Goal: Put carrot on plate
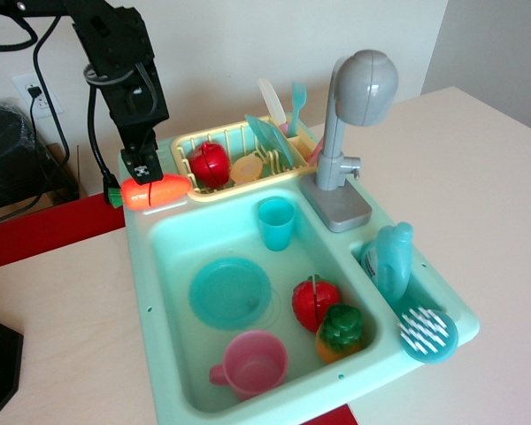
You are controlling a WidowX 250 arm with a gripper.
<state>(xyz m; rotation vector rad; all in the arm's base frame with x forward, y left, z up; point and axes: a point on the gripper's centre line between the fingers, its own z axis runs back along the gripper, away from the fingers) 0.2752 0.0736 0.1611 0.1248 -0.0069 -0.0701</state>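
The carrot (153, 191) is glossy orange with a green stem end pointing left. It lies level on the sink's back left corner, under my gripper (144, 173), which comes down from above and is open. The plate (229, 292) is round and teal and lies flat on the sink floor at the left, in front of and to the right of the carrot, and below it. The plate holds nothing.
In the sink (164, 292) stand a teal tumbler (275, 222), a pink cup (251, 363), a red apple toy (315, 302) and an orange toy with green top (341, 333). A yellow rack (239, 159) sits behind. A grey faucet (350, 133) rises at right.
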